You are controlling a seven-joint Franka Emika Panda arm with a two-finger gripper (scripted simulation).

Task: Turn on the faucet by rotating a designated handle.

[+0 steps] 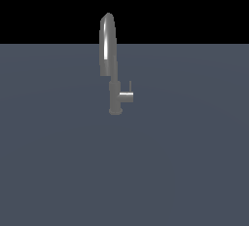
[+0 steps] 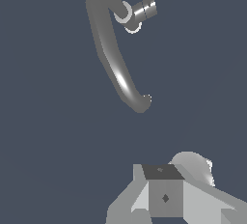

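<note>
Grey-white blocks of the gripper [image 2: 166,199] fill one edge of the wrist view, but only its body shows; the fingertips lie out of sight, so I cannot tell whether it is spread or closed, and nothing can be seen held in it. It does not appear in the exterior view at all, which suggests the arm sits well away from the work, high over the surface and looking down.

Well apart from it, across bare slate-blue floor [image 1: 185,171], stands the faucet [image 2: 113,59]. From the wrist it is seen nearly end-on from above, the arched spout sweeping toward the camera. In the exterior view the faucet [image 1: 109,59] rises upright near the middle, spout narrow and high because it is seen edge-on.

On the column sits the handle [image 2: 144,9], a short stub pointing away from the spout. In the exterior view the handle [image 1: 127,95] juts toward that view's right, its thin rod standing upright at the tip. That rod gives leverage, so it is likely the part to push.

Judging by the gap, the approach has not begun; the handle looks untouched.
</note>
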